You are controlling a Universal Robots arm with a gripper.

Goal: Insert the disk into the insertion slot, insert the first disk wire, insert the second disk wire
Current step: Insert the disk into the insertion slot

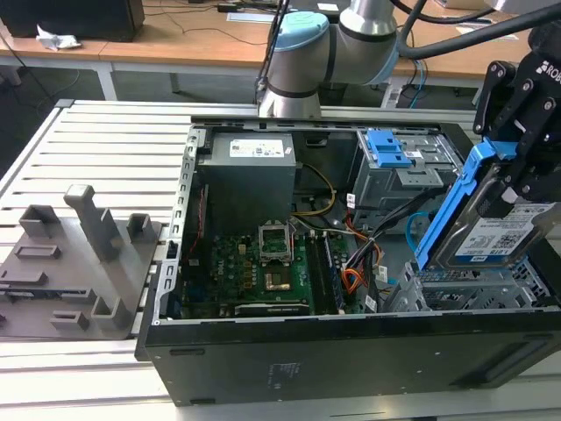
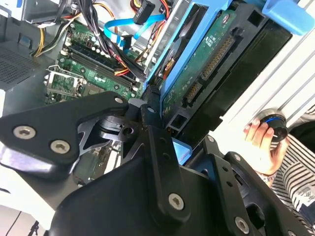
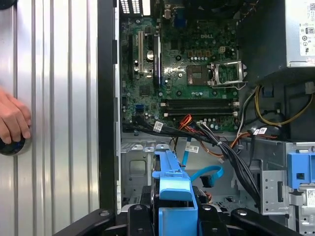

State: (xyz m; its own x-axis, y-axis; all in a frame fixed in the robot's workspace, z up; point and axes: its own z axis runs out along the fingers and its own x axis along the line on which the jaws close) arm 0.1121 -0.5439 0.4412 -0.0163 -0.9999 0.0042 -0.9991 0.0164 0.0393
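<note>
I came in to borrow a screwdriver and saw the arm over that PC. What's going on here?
The gripper holds the disk, tilted, over the insertion slot at the exterior view's right of the open computer case; it is not seated yet. The second disk wire lies loose inside the case. A person's hand rests on a dark round knob beside the case.

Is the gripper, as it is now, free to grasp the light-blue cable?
Probably not: the gripper is shut on the disk, though the light-blue cable lies uncovered inside the case.
</note>
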